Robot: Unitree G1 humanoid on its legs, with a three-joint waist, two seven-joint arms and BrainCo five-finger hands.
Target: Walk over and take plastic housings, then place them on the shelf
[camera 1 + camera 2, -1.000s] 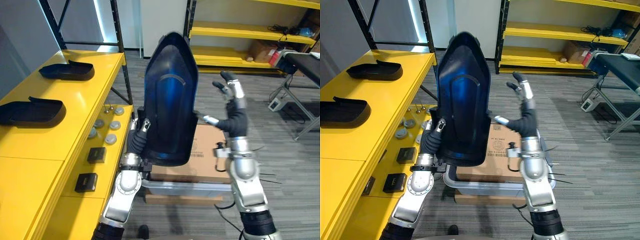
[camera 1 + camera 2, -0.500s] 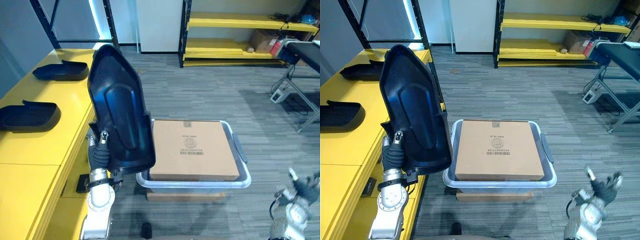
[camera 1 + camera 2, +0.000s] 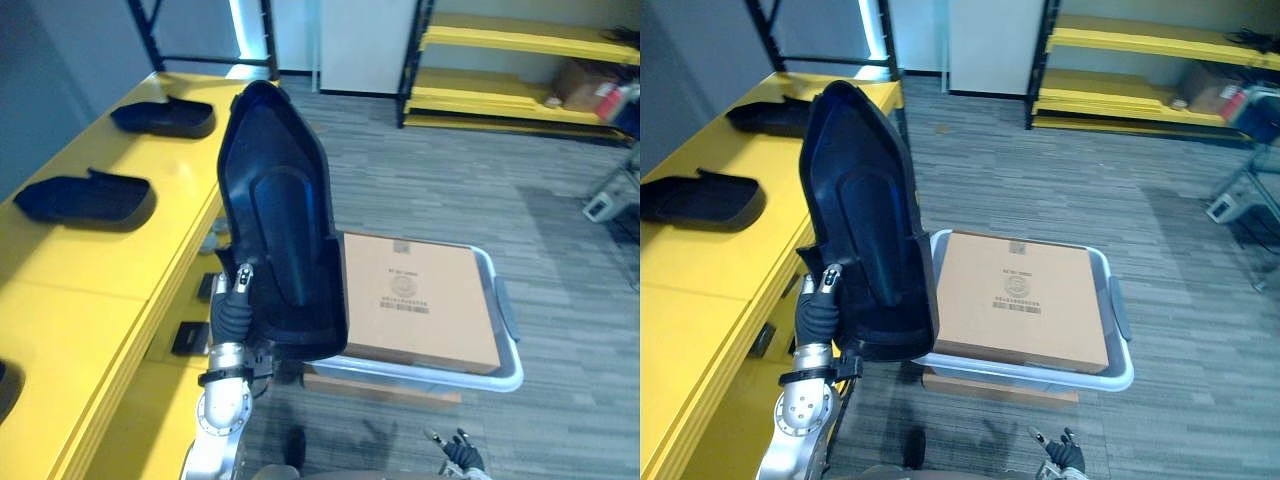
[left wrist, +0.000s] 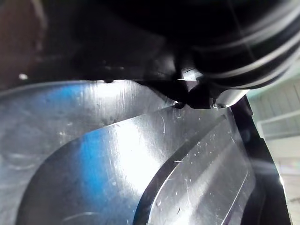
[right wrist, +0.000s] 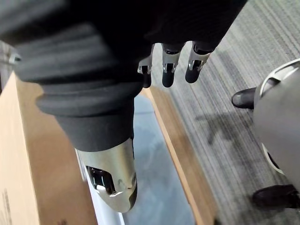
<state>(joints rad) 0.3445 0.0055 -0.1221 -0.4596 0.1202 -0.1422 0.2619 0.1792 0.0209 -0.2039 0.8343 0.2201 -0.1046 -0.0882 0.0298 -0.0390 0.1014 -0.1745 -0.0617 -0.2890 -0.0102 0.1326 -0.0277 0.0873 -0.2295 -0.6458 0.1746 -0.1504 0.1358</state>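
The large glossy black plastic housing [image 3: 280,230] stands upright in my left hand [image 3: 818,312], pointed end up and hollow side facing me, in the air between the long yellow shelf [image 3: 90,280] and a brown cardboard box [image 3: 420,300]. My left fingers pinch its lower edge. The thumb lies on the inner face, and the rest are hidden behind the wall. From the left wrist view, the scratched, shiny inner surface sits right against my hand.

The box rests in a pale grey plastic tote [image 3: 508,345] on the grey striped carpet [image 3: 450,190]. The housing's lower corner overlaps the tote's near corner as I see it.

On the shelf to my left lie three smaller black plastic housings, one behind another, well apart from each other.

My right hand [image 3: 458,456] hangs low by the floor. Its fingers [image 5: 171,65] are straight, slightly spread and hold nothing, near the tote's edge.
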